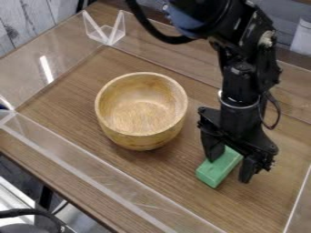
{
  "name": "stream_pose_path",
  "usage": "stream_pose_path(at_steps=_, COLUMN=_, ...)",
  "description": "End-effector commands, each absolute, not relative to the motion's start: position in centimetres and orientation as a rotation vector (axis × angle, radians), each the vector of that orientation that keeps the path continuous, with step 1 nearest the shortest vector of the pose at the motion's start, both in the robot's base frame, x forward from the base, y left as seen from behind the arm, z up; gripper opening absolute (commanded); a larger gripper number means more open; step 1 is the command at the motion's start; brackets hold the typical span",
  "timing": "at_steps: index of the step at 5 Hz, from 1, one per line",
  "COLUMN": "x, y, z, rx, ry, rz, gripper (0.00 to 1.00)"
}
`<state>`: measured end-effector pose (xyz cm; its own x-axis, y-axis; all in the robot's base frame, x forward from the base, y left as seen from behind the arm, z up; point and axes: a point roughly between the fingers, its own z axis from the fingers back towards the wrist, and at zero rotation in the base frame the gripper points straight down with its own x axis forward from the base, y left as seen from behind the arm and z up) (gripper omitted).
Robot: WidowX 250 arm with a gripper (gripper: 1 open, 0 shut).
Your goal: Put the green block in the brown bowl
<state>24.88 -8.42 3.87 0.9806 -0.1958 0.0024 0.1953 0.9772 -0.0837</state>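
Step in hand, by my reading: the grasp, not yet made. The gripper (pixel 234 157) points straight down over the green block (pixel 221 167), which lies flat on the wooden tabletop (pixel 73 86) just to the right of the brown bowl (pixel 142 110), near it but not touching. The black fingers (pixel 254 162) stand wide apart and straddle the block, one on each side; the block looks to sit on the table between them rather than being pinched, though the exact contact at the fingertips is hard to make out. The next move calls for the jaws to close squarely across the block's narrow width, then a lift high enough to clear the bowl's thick rim, a short carry left over the opening, and a release. Possible trouble: an off-centre pinch could skew or tip the small bar as the fingers meet it. Containers: the bowl is upright and holds nothing; its grain shows across the whole inside. A clear low acrylic wall (pixel 49 146) edges the work area, and a small clear folded piece (pixel 107 27) stands at the far side.
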Motion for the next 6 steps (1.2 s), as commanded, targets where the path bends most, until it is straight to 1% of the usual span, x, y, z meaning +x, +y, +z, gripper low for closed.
stream_pose_path(at_steps=1, x=24.9, y=-8.5, z=4.0, rx=-0.079, ry=0.002, rz=-0.206, gripper=1.0)
stream_pose_path(at_steps=2, x=25.0, y=-8.4, z=3.5, rx=-0.079, ry=0.013, rz=-0.2, gripper=0.0)
stream_pose_path(at_steps=3, x=25.0, y=-8.4, z=3.6, rx=-0.081, ry=0.012, rz=-0.198, gripper=0.0)
stream_pose_path(at_steps=5, x=25.6, y=-8.1, z=7.1, rx=-0.091, ry=-0.043, rz=-0.19, gripper=0.0)
stream_pose_path(at_steps=6, x=26.1, y=-7.6, z=10.0, rx=-0.096, ry=-0.098, rz=-0.181, gripper=0.0)
